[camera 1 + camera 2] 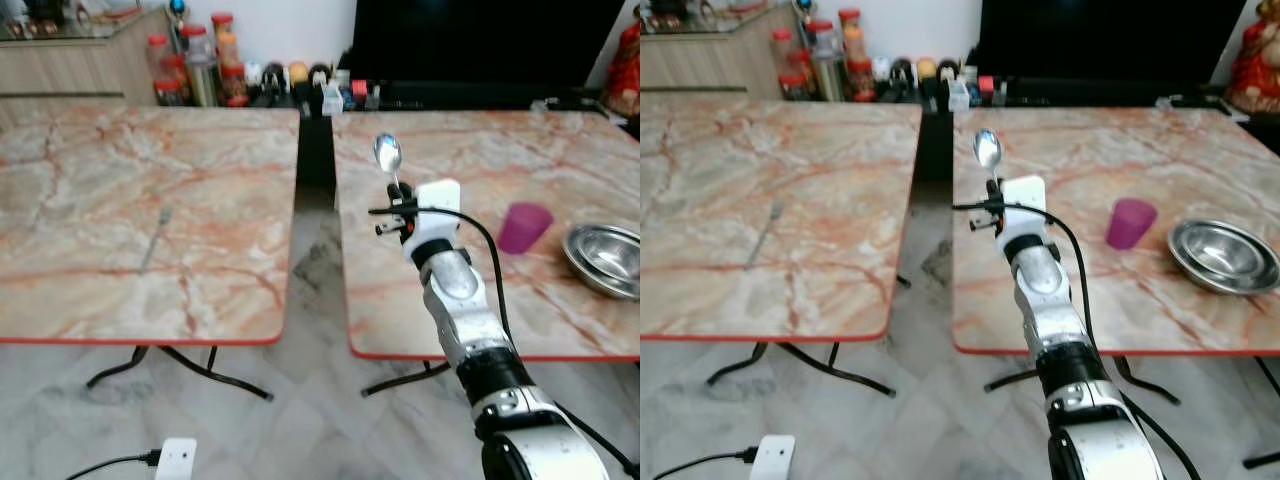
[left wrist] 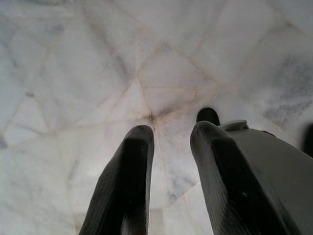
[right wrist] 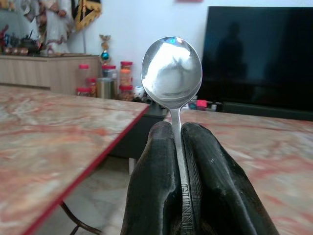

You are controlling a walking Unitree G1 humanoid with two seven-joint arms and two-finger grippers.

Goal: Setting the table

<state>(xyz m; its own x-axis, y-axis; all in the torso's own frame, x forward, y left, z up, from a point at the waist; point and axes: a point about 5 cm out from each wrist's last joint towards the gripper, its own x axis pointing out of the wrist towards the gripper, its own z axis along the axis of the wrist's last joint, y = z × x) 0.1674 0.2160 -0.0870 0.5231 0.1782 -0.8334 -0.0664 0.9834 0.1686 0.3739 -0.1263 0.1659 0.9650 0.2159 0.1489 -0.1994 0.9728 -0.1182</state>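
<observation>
Right tool [image 3: 178,147] clamped tight on upright spoon [image 3: 171,67] handle, bowl upward

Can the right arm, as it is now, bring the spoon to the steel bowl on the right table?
Probably yes. The right gripper is shut on the spoon, held upright above the right table. The steel bowl sits further to the right, with only the purple cup near the path, which looks easy to pass.

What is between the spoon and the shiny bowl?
In the left eye view, a purple cup stands on the marble table between the spoon and the steel bowl.
</observation>
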